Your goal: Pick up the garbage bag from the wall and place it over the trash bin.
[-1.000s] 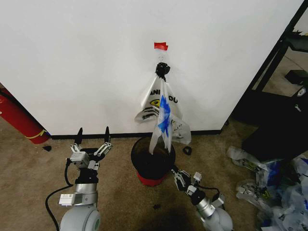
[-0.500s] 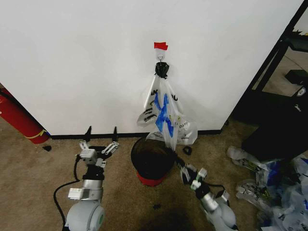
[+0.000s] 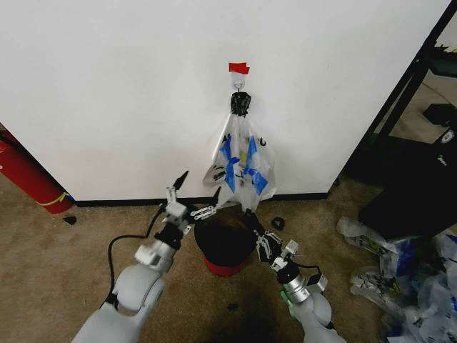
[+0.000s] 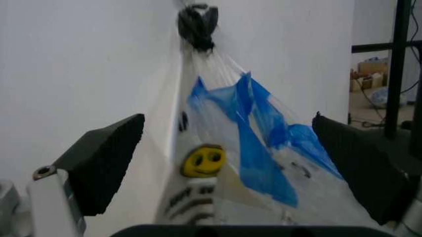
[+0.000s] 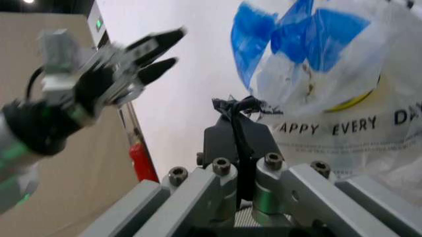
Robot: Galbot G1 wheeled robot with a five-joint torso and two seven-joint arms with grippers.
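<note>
The garbage bag (image 3: pixel 241 158), see-through with blue patches, hangs from a hook (image 3: pixel 240 102) on the white wall (image 3: pixel 128 93), under a bit of red tape. A white bag with a yellow smiley (image 4: pixel 203 161) hangs with it. The trash bin (image 3: pixel 223 243), black mesh on a red base, stands on the carpet right below. My left gripper (image 3: pixel 197 190) is open at the bin's left rim, and the garbage bag (image 4: pixel 264 148) hangs farther off between its black pads (image 4: pixel 105 163). My right gripper (image 3: pixel 253 223) is shut at the bin's right rim, just under the bag (image 5: pixel 310 44).
A red cylinder (image 3: pixel 28 175) leans at the left wall. A black rack (image 3: pixel 421 93) stands at the right, with several loose plastic bags (image 3: pixel 407 279) on the carpet beside it. A small dark object (image 3: pixel 277 223) lies by the baseboard.
My left arm has swung right and slightly down, bringing its open gripper to the bin's rim under the bag. The right gripper has edged toward the bin. The hanging bag has swayed and turned.
</note>
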